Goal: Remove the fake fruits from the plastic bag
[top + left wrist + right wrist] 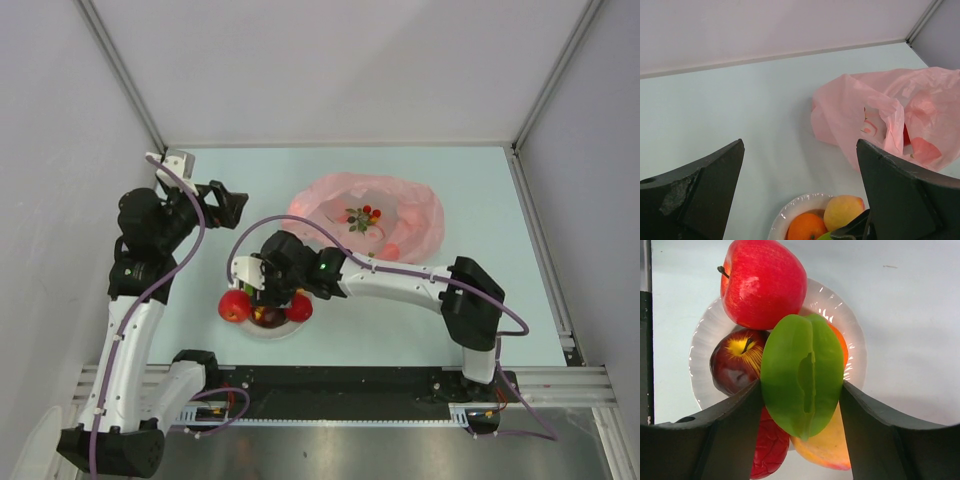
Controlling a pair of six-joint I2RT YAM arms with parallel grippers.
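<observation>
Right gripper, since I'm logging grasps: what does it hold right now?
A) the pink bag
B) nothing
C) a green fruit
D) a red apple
C: the right wrist view shows the right gripper with its jaws around a green fruit, with the red apple lying on the white plate beyond.

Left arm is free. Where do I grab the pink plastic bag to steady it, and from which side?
Pinch the raised crinkled fold on the thin translucent pink plastic bag, coming from its left edge, which faces the open left gripper. That fold stands up off the table, so the jaws can probably close on it.
</observation>
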